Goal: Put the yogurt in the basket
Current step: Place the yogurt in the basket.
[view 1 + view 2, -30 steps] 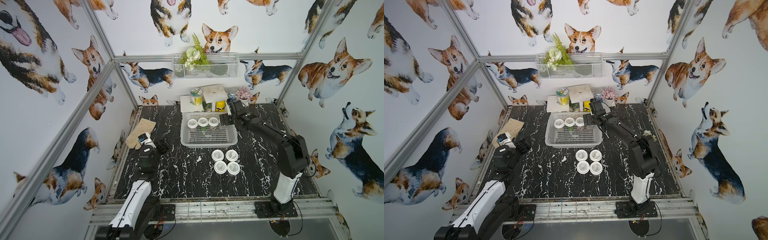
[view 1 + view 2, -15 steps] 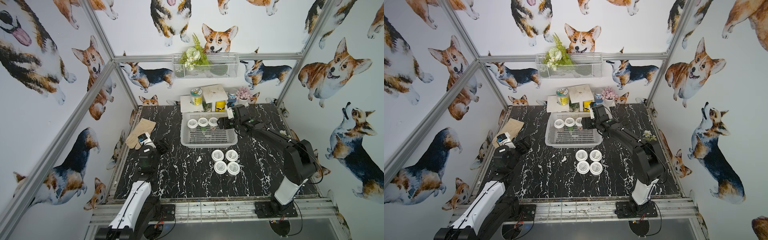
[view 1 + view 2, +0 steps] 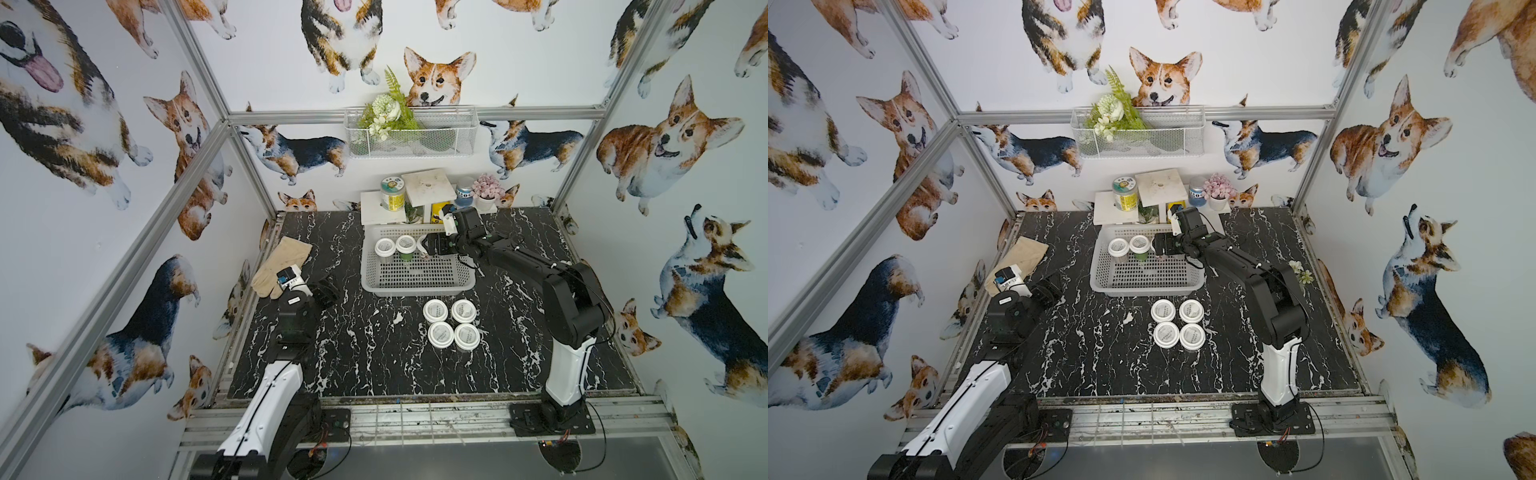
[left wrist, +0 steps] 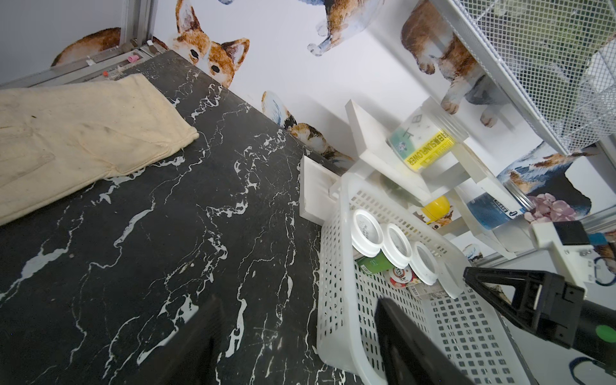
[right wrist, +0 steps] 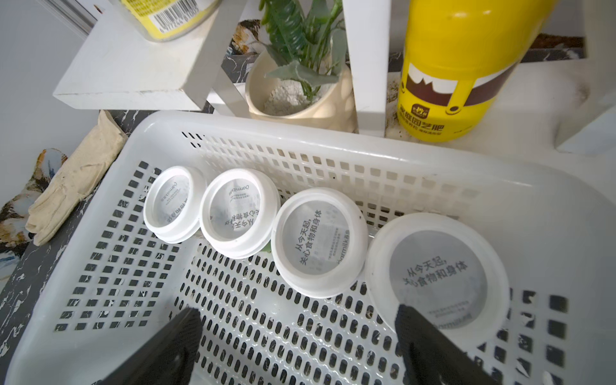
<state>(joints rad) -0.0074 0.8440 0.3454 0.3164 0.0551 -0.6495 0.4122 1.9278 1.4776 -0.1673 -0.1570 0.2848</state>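
On the black counter (image 3: 374, 353), four yogurt cups (image 5: 320, 243) are lining the basket's (image 3: 415, 286) far wall, four more cups (image 3: 435, 309) are standing near its front side; the right tool (image 5: 296, 320) is hovering wide above the basket, the left tool (image 4: 300, 333) is idling parted, empty

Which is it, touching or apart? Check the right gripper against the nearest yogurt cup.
Cannot tell. In the right wrist view a finger of the right gripper overlaps the yogurt cup, hiding any gap.
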